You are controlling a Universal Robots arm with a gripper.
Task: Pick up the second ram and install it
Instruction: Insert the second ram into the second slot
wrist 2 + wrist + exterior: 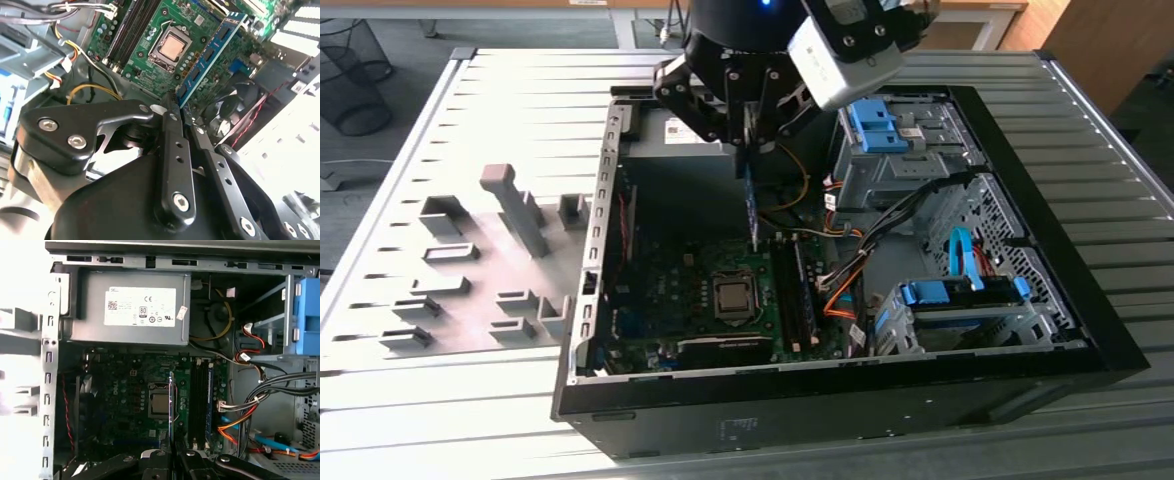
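The gripper is closed on the second ram, holding it above the motherboard inside the open computer case. One slot perhaps already holds a stick; the second ram is not yet seated.

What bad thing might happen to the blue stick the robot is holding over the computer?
The gripper is shut on the second ram, pinching it near the middle, but the long stick might tilt or slip. It hangs above the CPU socket, not above the black memory slots beside it, so lowering it there could knock the board. Orange and yellow cables lie close to the slots and might snag it.
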